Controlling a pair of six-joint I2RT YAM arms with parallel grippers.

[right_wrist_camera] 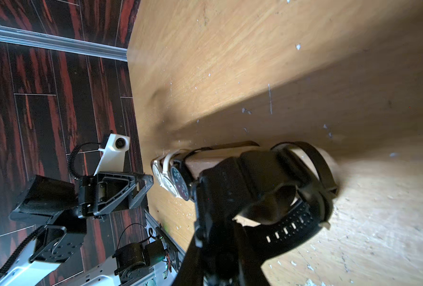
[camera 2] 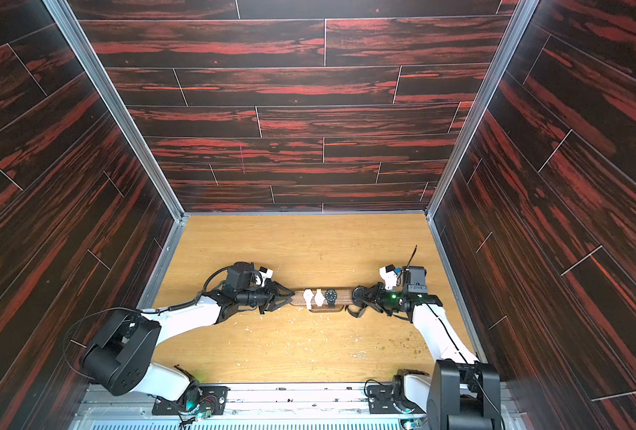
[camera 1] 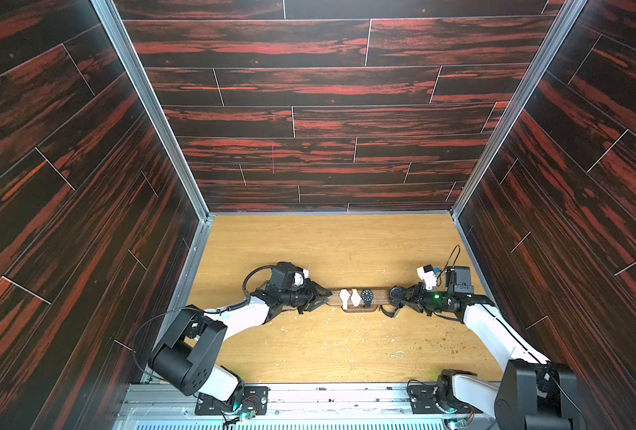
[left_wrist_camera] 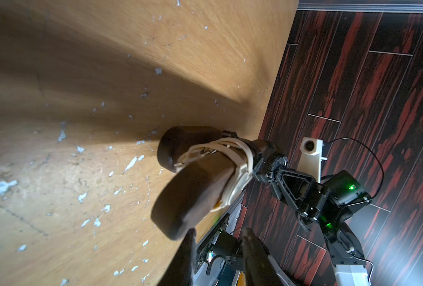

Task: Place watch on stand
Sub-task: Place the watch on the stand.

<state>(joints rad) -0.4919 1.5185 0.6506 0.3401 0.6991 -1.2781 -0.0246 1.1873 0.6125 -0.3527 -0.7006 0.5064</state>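
Right wrist view: the right hand (camera 1: 402, 297) pinches a black watch (right_wrist_camera: 260, 178), strap apparently looping the stand's (right_wrist_camera: 215, 158) right-frame end. Next: slide it inward. Left hand (camera 1: 325, 296), part-spread, sits at the opposite end.

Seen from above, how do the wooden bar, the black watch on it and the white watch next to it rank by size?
1. Wooden bar, clearly the largest.
2. Black watch and white watch: they look about alike, so I won't rank them.
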